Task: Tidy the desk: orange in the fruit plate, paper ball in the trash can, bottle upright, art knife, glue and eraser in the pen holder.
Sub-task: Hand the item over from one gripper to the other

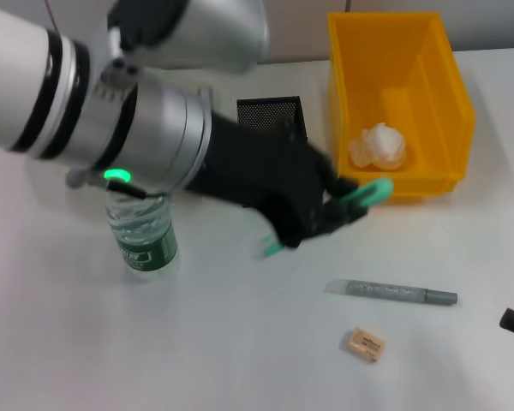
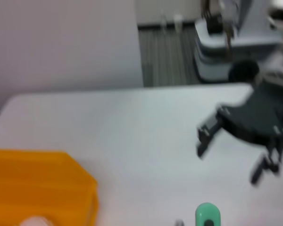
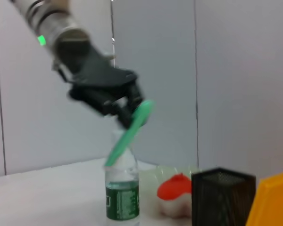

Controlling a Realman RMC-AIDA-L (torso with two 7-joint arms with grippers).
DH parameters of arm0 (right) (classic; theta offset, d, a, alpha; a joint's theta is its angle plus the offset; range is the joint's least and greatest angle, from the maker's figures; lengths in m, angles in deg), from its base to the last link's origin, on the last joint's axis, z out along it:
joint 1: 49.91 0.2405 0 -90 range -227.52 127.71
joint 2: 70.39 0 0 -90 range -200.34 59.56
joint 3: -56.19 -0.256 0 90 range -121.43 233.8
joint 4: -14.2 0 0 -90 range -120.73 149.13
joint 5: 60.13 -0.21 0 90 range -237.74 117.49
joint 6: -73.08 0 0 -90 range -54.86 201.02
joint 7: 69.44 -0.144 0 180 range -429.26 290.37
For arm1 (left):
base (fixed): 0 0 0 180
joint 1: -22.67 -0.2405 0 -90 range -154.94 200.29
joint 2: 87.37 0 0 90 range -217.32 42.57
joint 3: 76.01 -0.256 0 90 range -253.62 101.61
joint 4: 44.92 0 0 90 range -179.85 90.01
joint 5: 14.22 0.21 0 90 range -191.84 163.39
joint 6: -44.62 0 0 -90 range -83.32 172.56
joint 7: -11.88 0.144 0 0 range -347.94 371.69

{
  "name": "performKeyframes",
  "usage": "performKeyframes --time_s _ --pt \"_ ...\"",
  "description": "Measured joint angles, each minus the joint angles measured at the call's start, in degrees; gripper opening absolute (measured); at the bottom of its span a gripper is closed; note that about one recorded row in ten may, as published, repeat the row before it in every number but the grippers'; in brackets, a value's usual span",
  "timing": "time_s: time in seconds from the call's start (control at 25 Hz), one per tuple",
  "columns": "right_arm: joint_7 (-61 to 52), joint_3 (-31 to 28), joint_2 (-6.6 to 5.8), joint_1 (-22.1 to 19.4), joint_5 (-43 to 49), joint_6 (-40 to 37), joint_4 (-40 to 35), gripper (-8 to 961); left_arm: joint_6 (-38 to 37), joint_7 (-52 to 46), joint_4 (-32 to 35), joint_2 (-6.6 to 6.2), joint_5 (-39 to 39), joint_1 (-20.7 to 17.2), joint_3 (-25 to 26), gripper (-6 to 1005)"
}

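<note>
Gripping slim green knife, left tool

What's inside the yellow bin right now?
The yellow bin holds one crumpled white paper ball, lying near its front wall. The rest of its visible floor is bare. The left pincer, holding a green stick, hides none of the inside.

Desk mid-tidy, seen from the robot's head camera.

The bottle stands upright on the table at the left, under the left arm. The pen holder sits behind the centre, with the bin to its right; a paper ball lies inside the bin. The left gripper hangs above the table just in front of the bin. Nearer the robot, a grey pen-like thing lies flat, the eraser just before it.
</note>
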Motion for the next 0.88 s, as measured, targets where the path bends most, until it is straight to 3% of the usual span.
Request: performKeyframes --time_s 0.16,0.24,0.48,0.88 --pt "8.09 -1.78 1.89 -0.42 0.08 -2.05 0.04 797 2.52 0.75 -3.34 -0.02 -6.00 0.28 3.96 205" --pt "11.36 -2.01 2.28 -0.46 0.25 -2.60 0.49 797 2.78 2.16 -5.22 -0.10 -9.18 0.32 5.75 206" --pt "19.50 -1.61 2.39 0.18 0.29 -4.87 2.20 797 4.34 6.56 -10.84 -0.11 -15.68 -0.32 7.92 211" --pt "57.06 -1.77 3.05 0.86 -0.09 -7.56 8.34 797 5.30 5.36 -12.87 -0.14 -16.93 0.03 8.78 218"
